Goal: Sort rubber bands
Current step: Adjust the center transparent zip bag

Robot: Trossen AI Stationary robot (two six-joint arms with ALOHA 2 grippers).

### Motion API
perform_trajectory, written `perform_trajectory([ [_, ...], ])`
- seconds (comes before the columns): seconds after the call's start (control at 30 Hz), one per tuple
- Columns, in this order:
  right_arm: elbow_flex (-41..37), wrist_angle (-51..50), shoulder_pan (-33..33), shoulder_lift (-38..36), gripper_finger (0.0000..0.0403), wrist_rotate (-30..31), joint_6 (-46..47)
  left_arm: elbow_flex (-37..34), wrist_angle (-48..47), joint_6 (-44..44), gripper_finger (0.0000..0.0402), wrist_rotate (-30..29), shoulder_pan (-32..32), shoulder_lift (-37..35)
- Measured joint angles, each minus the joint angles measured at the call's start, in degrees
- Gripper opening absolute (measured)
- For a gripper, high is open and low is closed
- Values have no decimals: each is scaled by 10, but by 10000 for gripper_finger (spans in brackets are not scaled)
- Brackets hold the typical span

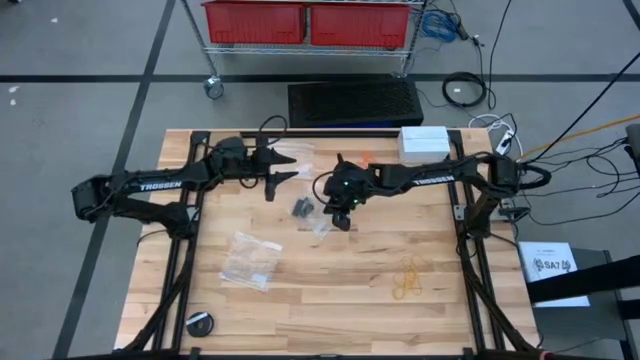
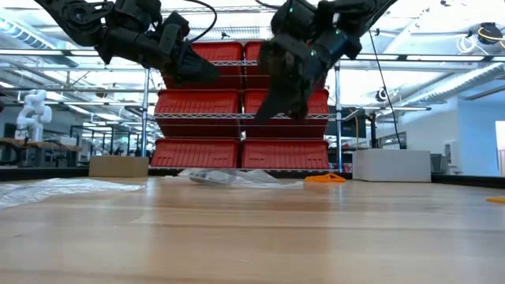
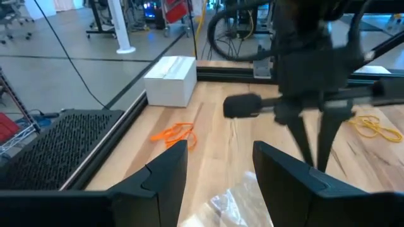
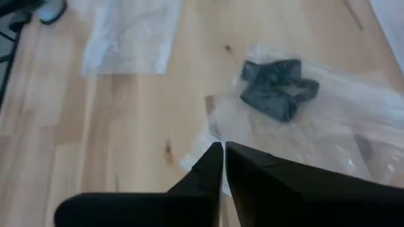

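1. The right gripper (image 1: 341, 222) hangs above the middle of the wooden table (image 1: 330, 300), fingers pressed together with only a sliver between them; nothing shows between the tips, which hover over the edge of a clear plastic bag (image 4: 328, 126).
2. A clump of black rubber bands (image 4: 278, 88) lies on that bag, just beyond the right gripper's tips.
3. The left gripper (image 1: 283, 167) waits near the table's far edge, fingers partly open and holding nothing.
4. Orange rubber bands (image 3: 177, 133) lie on the wood at the far side, near a white box (image 3: 170, 79).
5. Pale yellow rubber bands (image 1: 408, 281) lie near the table's right side, well apart from both grippers.
6. A second clear bag (image 1: 250, 258) lies flat left of centre; a round black object (image 1: 200, 323) sits near the front left corner.
7. Only the level view across the table shows both grippers lifted off the table, with red bins (image 2: 197, 102) on a wire shelf behind.
8. The left wrist view shows the right arm standing between the left gripper and the yellow bands.
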Motion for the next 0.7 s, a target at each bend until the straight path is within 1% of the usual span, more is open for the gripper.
perform_trajectory([
  [0.03, 0, -2, 4, -5, 11, 0, -8, -3, 2, 0, 187, 0, 0, 0],
  [0.1, 0, -16, 14, -11, 12, 9, -56, -7, 0, 1, 187, -1, 0, 0],
  [0.2, 0, -57, 43, -10, 15, 92, -154, -8, -10, 13, 187, -2, 0, 0],
  [0.27, 0, -79, 64, 2, 26, 138, -208, -8, -15, 16, 187, -4, 0, 0],
  [0.37, 0, -88, 92, 26, 58, 194, -248, -8, -15, 16, 187, -9, 0, 0],
  [0.53, 0, -62, 127, 64, 132, 290, -309, -9, -14, 17, 187, -15, 0, 0],
  [0.63, 0, -45, 135, 85, 165, 301, -350, -9, -16, 17, 187, -15, 0, 0],
  [0.7, 0, -39, 138, 100, 173, 302, -368, -9, -16, 17, 187, -15, 0, 0],
])
